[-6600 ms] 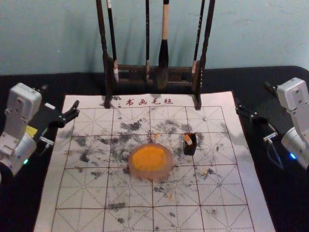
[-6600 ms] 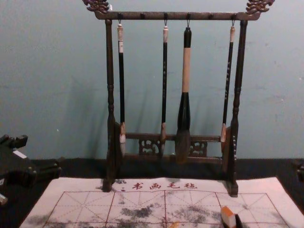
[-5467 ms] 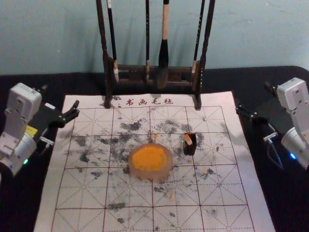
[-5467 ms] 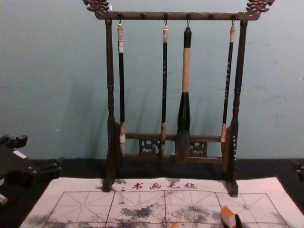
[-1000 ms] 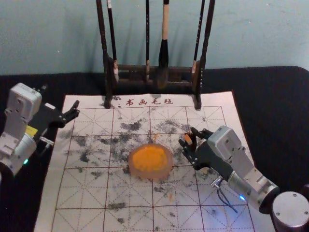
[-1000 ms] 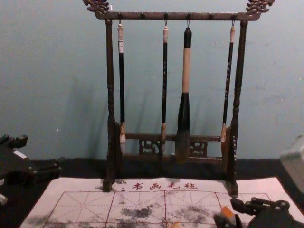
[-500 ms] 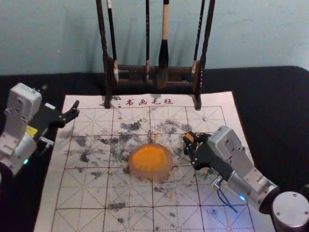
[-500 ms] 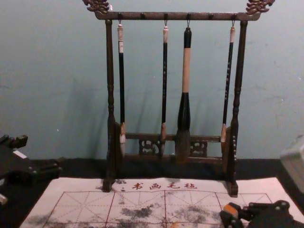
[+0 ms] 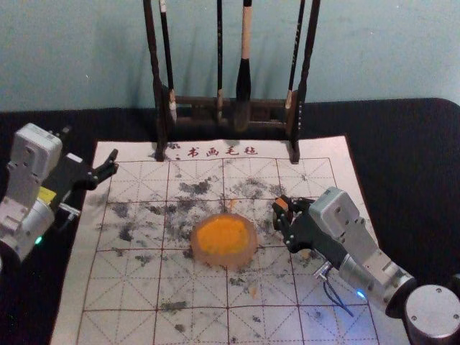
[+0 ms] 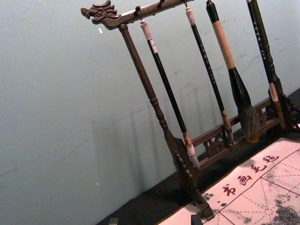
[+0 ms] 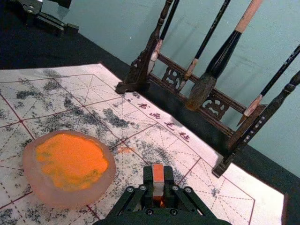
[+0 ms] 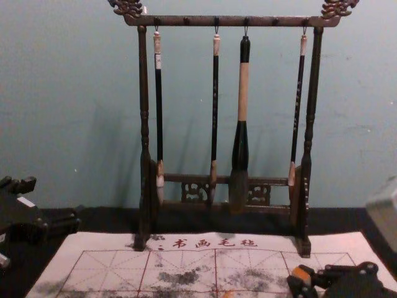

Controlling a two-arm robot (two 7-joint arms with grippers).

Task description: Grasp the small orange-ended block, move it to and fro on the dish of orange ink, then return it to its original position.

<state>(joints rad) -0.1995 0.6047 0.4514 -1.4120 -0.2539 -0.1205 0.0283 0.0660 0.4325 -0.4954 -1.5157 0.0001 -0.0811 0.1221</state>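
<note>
One right claw (image 9: pixel 280 211), reaching in over the right part of the mat, brought together and clamped on the block, one fingertip against each side. One small orange-ended block (image 9: pixel 281 204), orange end uppermost, paler body below, somewhat tilted in the chest view; held to the right of the dish and a little farther from the robot, near but apart. Lower end hidden among the fingers; contact with the mat impossible to tell.

One round dish (image 9: pixel 223 262), translucent and pinkish, resting on the mat, left of the block. Contains orange ink (image 9: pixel 223 236), uneven in tone, spread over most of the inside.

One left claw (image 9: pixel 90 144), parked beside the mat's far left corner, fingers spread apart, with nothing between.

One white mat (image 9: pixel 129 287), laid on the black-covered bench (image 9: pixel 402 133); ruled with a red grid and dashed guide lines, lettered in red along the far edge, blotched with black stains and a few orange marks.

One dark wooden rack (image 12: pixel 186 20), upright at the far side of the mat, carved at the upper ends. Four hanging brushes (image 12: pixel 243 93), tips down, including one much thicker, with a pale band on the handle.
</note>
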